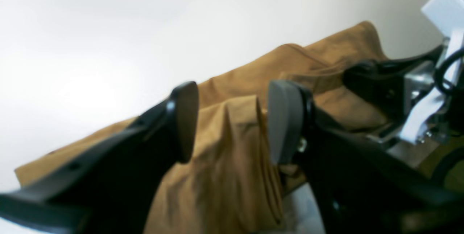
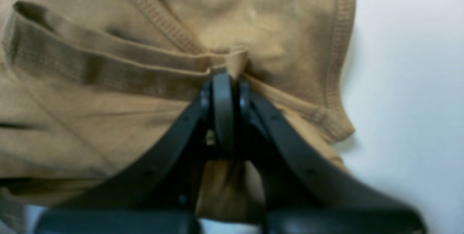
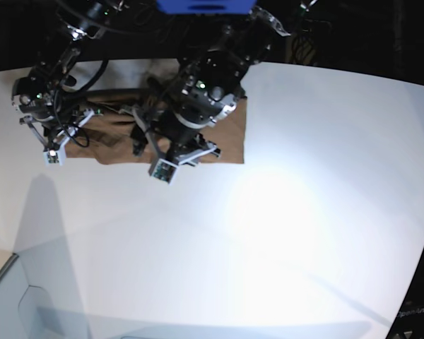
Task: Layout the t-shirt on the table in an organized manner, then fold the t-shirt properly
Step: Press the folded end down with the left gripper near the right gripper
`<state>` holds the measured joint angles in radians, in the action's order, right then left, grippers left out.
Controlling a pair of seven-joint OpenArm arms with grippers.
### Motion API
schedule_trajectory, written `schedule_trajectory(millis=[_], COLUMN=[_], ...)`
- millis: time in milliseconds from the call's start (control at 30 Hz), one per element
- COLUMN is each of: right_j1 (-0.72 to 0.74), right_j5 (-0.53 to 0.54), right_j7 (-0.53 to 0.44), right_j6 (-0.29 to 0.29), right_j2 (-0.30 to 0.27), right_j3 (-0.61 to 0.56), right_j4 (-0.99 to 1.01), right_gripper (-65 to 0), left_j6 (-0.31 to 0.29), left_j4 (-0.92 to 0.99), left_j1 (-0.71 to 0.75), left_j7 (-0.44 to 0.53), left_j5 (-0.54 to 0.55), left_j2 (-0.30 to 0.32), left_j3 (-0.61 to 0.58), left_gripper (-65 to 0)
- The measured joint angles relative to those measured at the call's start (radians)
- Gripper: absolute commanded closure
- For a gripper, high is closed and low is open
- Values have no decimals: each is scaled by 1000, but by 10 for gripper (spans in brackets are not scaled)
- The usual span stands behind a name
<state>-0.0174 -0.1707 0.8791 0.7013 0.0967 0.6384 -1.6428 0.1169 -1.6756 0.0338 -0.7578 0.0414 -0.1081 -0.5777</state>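
Observation:
The brown t-shirt (image 3: 230, 134) lies crumpled at the far left of the white table (image 3: 304, 212), partly hidden under both arms. In the left wrist view my left gripper (image 1: 235, 125) is open, its fingers on either side of a raised fold of the t-shirt (image 1: 232, 161), not closed on it. In the right wrist view my right gripper (image 2: 224, 81) is shut on the t-shirt (image 2: 108, 125) at a pinched ridge beside the ribbed collar band, with a hemmed sleeve (image 2: 337, 63) to its right. The right gripper's fingers (image 1: 366, 78) also show in the left wrist view, resting on the cloth.
Both arms (image 3: 194, 99) (image 3: 46, 99) crowd the table's far left corner. A blue object (image 3: 205, 6) sits beyond the far edge against a dark background. A pale boxy shape (image 3: 14, 296) is at the near left corner. White tabletop stretches right and forward of the shirt.

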Motion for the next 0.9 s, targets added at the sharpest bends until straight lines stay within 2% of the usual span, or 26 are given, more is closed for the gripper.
schedule_trajectory(millis=[233, 467, 700, 767, 900], right_j1=[0, 0, 0, 0, 0], right_j5=[0, 0, 0, -1, -1], right_j7=[0, 0, 0, 0, 0], right_j6=[0, 0, 0, 0, 0], right_j2=[0, 1, 3, 3, 2], right_j3=[0, 0, 0, 0, 0], right_j4=[0, 0, -1, -1, -1], right_gripper=[0, 0, 0, 0, 0], left_j6=[0, 0, -2, -1, -1], left_j4=[105, 114, 188, 196, 196], left_j1=[-1, -14, -58, -58, -63], left_j7=[-2, 5, 3, -1, 10], left_j5=[0, 0, 8, 6, 0], left_j2=[-5, -6, -3, -3, -3], left_j3=[0, 0, -86, -85, -80], left_gripper=[-306, -306, -300, -242, -68])
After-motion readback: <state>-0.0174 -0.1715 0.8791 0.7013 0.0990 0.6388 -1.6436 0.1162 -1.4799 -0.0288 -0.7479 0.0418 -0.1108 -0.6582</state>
